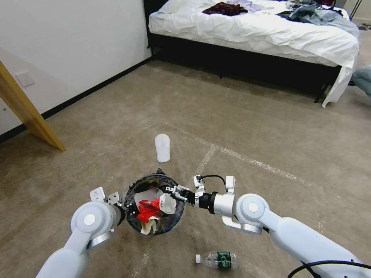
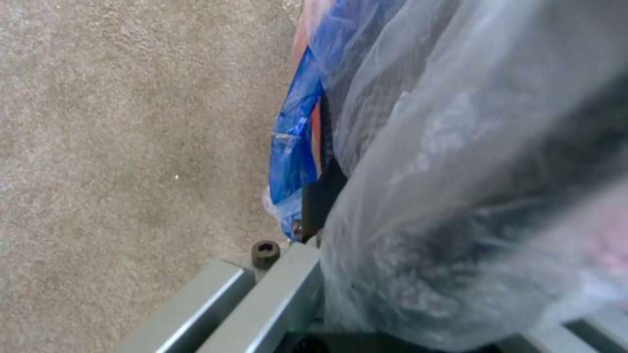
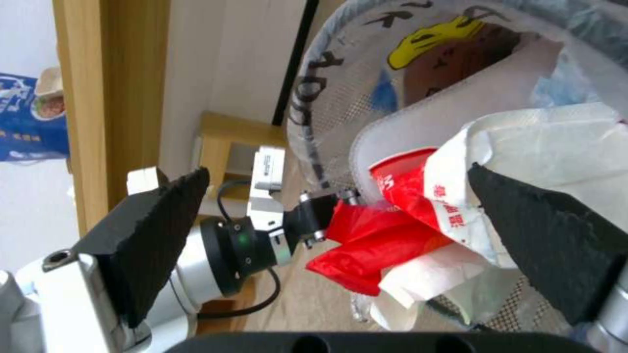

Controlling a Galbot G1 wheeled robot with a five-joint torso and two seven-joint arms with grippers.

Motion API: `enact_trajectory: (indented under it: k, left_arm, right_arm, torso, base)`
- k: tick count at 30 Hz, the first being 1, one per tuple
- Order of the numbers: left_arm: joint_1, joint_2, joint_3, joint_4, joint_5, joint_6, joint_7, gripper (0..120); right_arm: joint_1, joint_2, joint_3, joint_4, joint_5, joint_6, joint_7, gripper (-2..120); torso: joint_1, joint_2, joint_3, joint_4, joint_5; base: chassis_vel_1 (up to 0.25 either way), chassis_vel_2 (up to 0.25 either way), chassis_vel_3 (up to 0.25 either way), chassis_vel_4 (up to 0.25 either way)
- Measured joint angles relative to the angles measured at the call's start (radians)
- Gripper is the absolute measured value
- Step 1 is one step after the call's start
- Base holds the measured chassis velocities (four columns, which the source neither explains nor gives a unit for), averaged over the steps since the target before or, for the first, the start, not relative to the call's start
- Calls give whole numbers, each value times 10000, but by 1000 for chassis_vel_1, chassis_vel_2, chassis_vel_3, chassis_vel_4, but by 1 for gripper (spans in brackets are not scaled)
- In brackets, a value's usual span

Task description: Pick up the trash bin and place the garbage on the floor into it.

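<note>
Over the trash bin [image 1: 133,189] mouth, right gripper [image 1: 169,190] sits w/ pads wide apart, empty; left gripper [image 1: 129,210] clamps bin rim. White slipper [image 1: 162,147] just beyond bin: light, floppy, prob. best pinched mid-sole.

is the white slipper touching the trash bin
Apart. The head view shows the white slipper lying on the floor beyond the trash bin, with carpet between them.

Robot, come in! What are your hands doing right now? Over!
Left hand shut on trash bin rim, holding it up. Right hand open over the bin's litter. Slipper and bottle on floor. Nothing blocking.
</note>
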Motion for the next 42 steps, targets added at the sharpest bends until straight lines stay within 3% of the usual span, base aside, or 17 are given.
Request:
enact_trajectory:
  k: [18, 42]
  left_arm:
    - [113, -7, -182, 145, 319, 0, 111, 0]
    - [214, 52, -205, 144, 421, 0, 147, 0]
  right_arm:
    - [-1172, -1027, 914, 431, -695, -79, -356, 100]
    - [-1979, -1482, 1290, 401, -2056, -111, -643, 100]
  torso:
    - [0, 0, 0, 0, 0]
    - [0, 0, -1, 0, 0]
  base:
    - [0, 0, 0, 0]
    - [0, 0, 0, 0]
